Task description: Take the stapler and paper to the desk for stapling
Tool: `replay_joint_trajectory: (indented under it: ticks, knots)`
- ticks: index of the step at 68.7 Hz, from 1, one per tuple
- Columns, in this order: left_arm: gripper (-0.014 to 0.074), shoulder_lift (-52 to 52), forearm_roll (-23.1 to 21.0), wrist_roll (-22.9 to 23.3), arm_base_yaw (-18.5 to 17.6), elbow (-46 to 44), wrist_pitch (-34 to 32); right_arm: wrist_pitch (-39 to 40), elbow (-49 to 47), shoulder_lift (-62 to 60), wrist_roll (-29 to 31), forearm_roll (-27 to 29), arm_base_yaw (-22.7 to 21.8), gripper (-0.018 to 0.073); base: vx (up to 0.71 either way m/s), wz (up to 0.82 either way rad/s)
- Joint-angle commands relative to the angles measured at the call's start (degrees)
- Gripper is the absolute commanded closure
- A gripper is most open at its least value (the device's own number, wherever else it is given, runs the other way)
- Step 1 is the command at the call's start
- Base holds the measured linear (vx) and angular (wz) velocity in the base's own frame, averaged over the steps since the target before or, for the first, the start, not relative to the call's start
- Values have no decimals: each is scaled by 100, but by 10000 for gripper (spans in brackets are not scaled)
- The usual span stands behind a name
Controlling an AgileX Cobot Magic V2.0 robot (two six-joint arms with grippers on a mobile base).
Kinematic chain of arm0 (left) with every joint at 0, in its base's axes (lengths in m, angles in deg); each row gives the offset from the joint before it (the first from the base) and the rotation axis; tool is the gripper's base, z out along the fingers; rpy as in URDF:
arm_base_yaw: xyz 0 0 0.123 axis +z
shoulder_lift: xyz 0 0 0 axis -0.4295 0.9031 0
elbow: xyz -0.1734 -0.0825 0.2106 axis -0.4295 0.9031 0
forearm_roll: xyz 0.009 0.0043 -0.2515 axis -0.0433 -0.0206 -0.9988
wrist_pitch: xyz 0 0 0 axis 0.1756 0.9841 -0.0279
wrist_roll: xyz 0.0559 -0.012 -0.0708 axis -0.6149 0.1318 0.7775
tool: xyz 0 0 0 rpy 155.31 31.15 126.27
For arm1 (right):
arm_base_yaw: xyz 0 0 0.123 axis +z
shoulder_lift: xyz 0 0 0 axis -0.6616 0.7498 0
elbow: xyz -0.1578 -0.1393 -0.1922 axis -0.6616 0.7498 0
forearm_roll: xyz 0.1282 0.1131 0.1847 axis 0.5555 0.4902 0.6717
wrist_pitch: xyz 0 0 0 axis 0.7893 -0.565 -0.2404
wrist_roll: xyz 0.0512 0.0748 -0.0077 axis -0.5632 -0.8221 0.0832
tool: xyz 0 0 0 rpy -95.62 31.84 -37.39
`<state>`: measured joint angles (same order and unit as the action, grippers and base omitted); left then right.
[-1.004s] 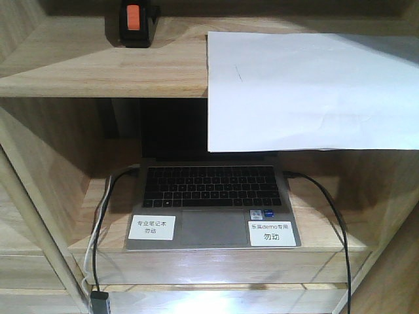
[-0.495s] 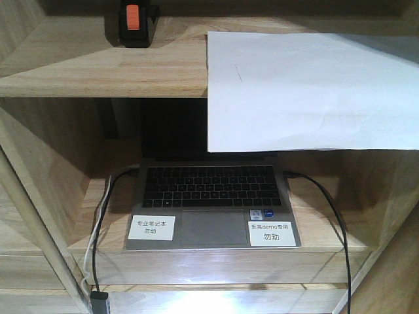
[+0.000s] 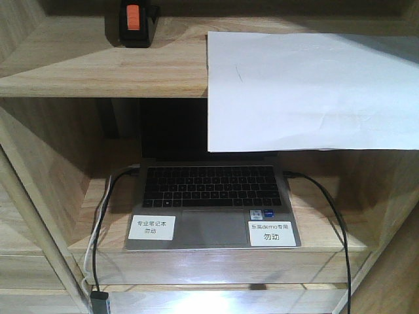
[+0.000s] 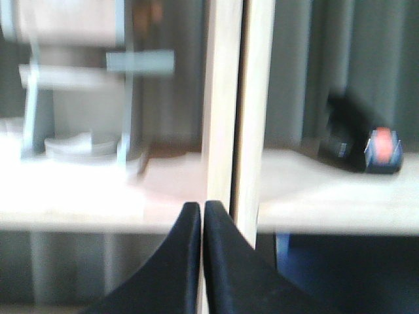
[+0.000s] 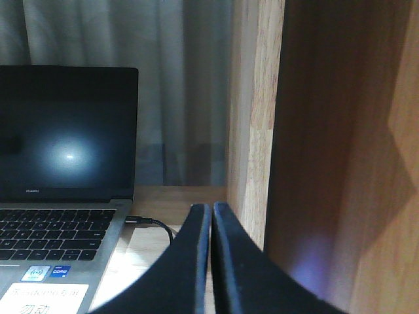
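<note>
Nothing on the shelves has shifted in the last second: the stapler (image 3: 134,23) stands back left on the upper shelf (image 3: 98,72), and the paper (image 3: 308,91) lies to its right, its front edge overhanging an open laptop (image 3: 213,203), probably leaving a lip to pinch. Only the wrist views show the claws: left gripper (image 4: 201,208) and right gripper (image 5: 211,209), both pressed closed and empty, short of the shelving. No desk shows.

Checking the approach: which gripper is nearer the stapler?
Left. The left gripper faces the shelf holding the stapler, off to its right; the right gripper is lower, beside the laptop.
</note>
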<state>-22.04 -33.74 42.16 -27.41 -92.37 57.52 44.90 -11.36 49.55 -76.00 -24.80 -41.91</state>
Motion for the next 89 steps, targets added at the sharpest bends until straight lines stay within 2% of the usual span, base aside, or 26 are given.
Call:
replay_joint_trajectory:
  ticks: [1, 16, 24, 30, 45, 51, 74, 83, 89]
  knots:
    - [603, 119, -27, 102, 22, -200, -239, 453, 16, -80, 49, -28, -6, 568, 0, 0]
    - [593, 119, -21, 97, 22, -212, -127, 453, 16, -80, 49, -28, -6, 568, 0, 0]
    - [538, 119, -21, 97, 22, -231, -229, 453, 16, -80, 49, -28, -6, 568, 0, 0]
    - [463, 119, -21, 97, 22, -231, -272, 453, 16, -80, 49, -28, -6, 568, 0, 0]
    - [211, 119, -21, 97, 22, -231, -287, 453, 16, -80, 49, -28, -6, 568, 0, 0]
    - [166, 119, -21, 97, 22, -231, -324, 453, 16, -80, 49, -28, -6, 568, 0, 0]
    - [161, 119, -127, 78, 22, -231, -224, 453, 16, -80, 49, -28, -6, 568, 0, 0]
    - [161, 169, -184, -286, -10, -238, -116, 453, 16, -80, 49, -28, -6, 568, 0, 0]
    - [161, 337, -429, -572, -313, -397, -40, 453, 16, -80, 49, -28, -6, 568, 0, 0]
